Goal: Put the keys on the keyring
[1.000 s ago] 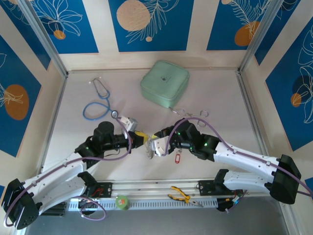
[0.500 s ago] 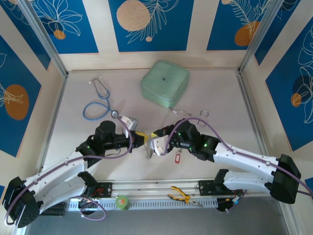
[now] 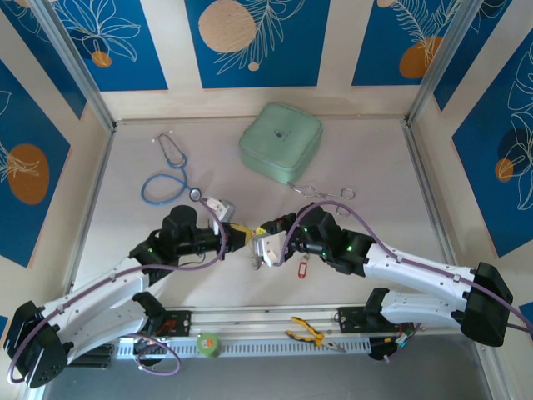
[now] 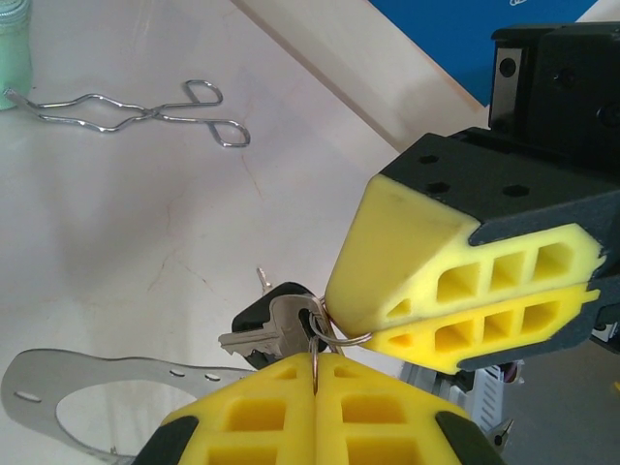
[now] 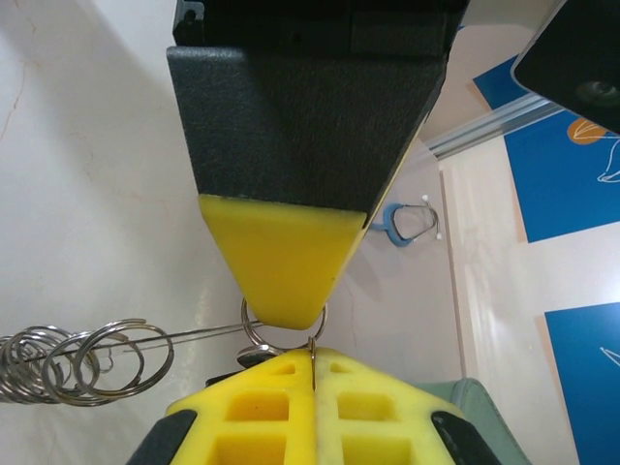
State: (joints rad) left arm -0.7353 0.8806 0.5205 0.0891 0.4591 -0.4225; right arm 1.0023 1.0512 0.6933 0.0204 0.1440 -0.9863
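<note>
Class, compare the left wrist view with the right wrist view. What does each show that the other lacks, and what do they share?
Left wrist, not right wrist: the wire tongs, and a plain look at the dark-headed keys hanging on the small ring. Right wrist, not left wrist: the keyring with its stack of loops, and the blue stethoscope. Shared: the left gripper and right gripper meeting tip to tip, both shut, pinching that small ring.

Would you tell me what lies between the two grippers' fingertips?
A small split ring carrying the keys, pinched by the left gripper and right gripper, shown in the left wrist view.
</note>
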